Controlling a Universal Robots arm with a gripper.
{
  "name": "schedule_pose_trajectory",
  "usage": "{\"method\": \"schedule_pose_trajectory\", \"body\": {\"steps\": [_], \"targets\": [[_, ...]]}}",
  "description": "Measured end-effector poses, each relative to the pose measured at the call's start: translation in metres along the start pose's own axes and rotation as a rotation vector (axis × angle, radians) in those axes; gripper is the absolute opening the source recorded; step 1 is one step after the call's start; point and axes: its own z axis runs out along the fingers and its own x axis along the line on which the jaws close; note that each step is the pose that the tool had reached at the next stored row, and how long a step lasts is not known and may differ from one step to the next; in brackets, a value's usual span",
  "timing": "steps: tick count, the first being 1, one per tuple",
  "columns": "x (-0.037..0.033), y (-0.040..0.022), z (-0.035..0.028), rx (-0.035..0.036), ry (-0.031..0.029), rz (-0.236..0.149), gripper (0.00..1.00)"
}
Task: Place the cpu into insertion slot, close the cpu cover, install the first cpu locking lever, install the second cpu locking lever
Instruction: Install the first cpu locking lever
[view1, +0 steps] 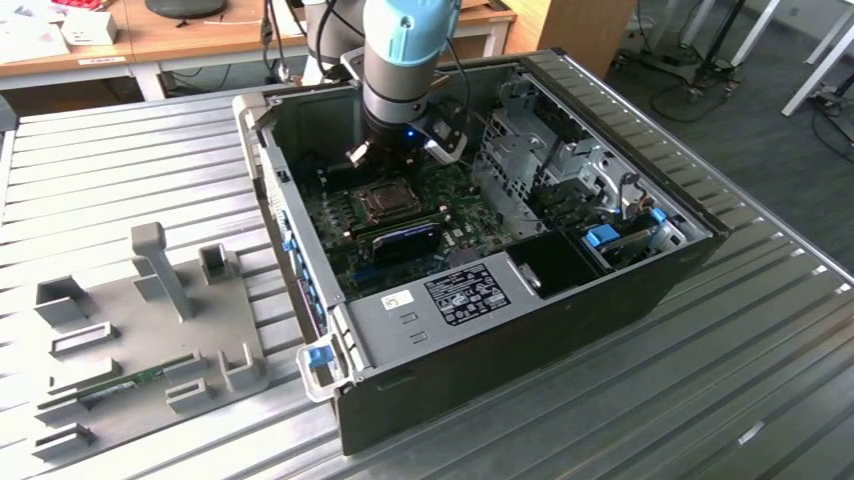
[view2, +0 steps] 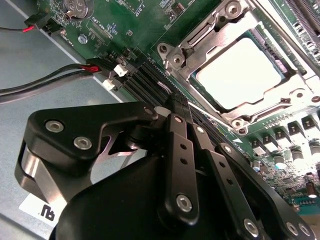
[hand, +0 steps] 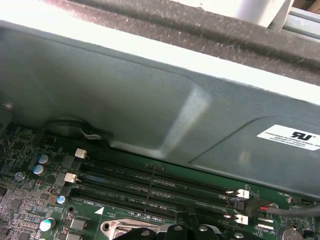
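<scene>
The arm reaches down into the open computer case (view1: 627, 300), its gripper (view2: 186, 117) sitting low over the green motherboard (view1: 461, 215), just beside the insertion slot (view1: 388, 200) on the far side of it in the exterior view. In the second wrist view the cpu (view2: 239, 74) already lies in the socket, its pale grey top showing through the window of the cpu cover (view2: 210, 42), which looks folded flat over it. So the first two steps seem done, and I judge the work to be at the locking levers.

The black fingers (view2: 176, 132) run together towards their tips over the long black memory slots (hand: 155, 187), and they look closed with nothing between them, though the very tips are hard to make out. A thin silvery rod (view2: 210, 111) runs along the socket's edge close to the fingertips; it may be one of the levers, but I cannot tell whether it is latched.

Whatever move follows calls for a narrow, careful push. The lever wire is thin, the memory slots and small capacitors crowd close around the socket, and the case wall (hand: 150, 100) stands near.
</scene>
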Motion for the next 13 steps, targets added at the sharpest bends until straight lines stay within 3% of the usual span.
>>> {"method": "schedule_pose_trajectory", "body": {"steps": [13], "targets": [[-0.0001,0.0010,0.0013,-0.0023,0.0024,-0.014,0.10]]}}
